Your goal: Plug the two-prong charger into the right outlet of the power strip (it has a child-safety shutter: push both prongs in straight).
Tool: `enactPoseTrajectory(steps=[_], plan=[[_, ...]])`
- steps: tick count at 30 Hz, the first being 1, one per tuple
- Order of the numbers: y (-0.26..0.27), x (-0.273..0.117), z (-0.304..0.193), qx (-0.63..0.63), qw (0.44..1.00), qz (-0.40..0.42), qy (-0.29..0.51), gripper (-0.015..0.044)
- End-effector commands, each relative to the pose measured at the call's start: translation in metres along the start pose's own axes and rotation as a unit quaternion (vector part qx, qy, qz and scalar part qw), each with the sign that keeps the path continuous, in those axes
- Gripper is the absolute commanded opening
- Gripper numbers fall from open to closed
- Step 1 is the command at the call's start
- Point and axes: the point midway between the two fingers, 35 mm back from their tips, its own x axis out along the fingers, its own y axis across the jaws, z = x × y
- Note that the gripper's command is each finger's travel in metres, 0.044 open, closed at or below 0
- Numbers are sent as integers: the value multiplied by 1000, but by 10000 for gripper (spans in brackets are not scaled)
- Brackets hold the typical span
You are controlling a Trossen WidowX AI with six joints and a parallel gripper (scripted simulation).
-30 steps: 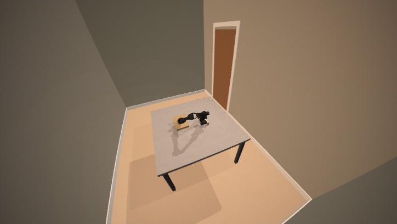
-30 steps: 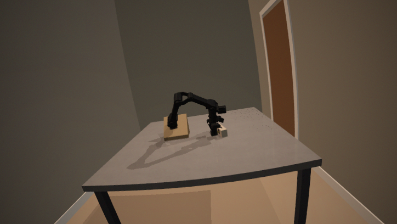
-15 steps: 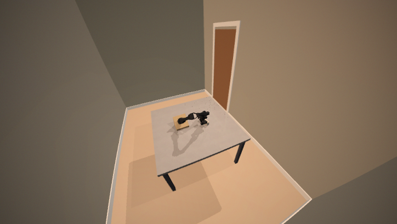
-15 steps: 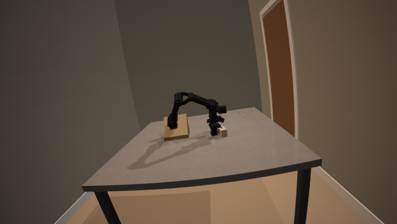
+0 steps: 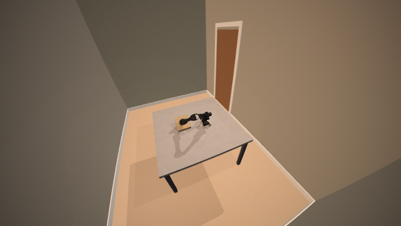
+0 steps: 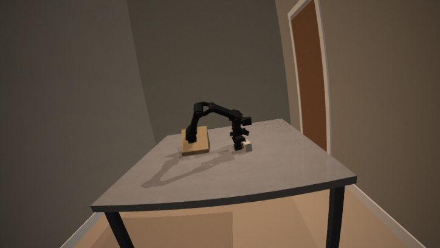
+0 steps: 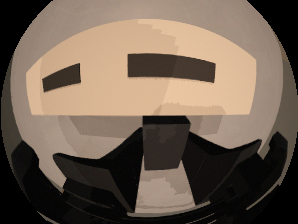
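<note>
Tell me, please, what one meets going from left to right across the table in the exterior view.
Tan base block with the arm's foot on it → gripper, shut on the charger, which is hidden from this view → pale power strip right beside it → speckled patch of table → brown door.

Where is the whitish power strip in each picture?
Top: hidden under the arm's tool, not seen.
Exterior: power strip, small pale block right of the tool, on the table.
Wrist: wide pale band with dark slots above the charger.
Shared landmark: the tool.
</note>
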Motion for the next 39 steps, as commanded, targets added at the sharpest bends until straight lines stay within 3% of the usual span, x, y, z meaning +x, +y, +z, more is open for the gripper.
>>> enactPoseTrajectory(steps=[1,39], plan=[[-1,-1,2,4,1000,-1,-2,0],[-2,-2,14,4,1000,-1,-2,0]])
